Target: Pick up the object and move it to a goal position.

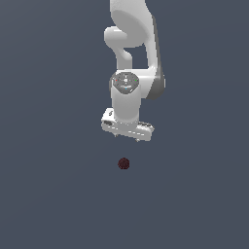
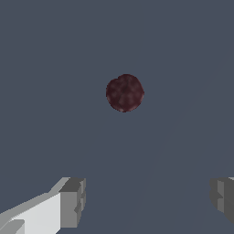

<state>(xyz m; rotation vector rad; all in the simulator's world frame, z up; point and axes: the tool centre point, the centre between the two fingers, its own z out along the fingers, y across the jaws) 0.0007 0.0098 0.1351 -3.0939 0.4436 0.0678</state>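
Note:
The object (image 1: 124,164) is a tiny dark red-maroon ball with a mottled surface, resting alone on the flat grey-blue ground. In the wrist view the object (image 2: 124,93) lies ahead of the fingers, apart from them. My white gripper (image 1: 127,137) hangs above and behind the ball in the exterior view, not touching it. It is open: in the wrist view the gripper (image 2: 148,201) shows two grey fingertips (image 2: 73,202) spread wide with nothing between them.
The white arm (image 1: 131,58) rises from the gripper to the top of the exterior view. A plain grey-blue surface (image 1: 48,194) surrounds the ball on all sides.

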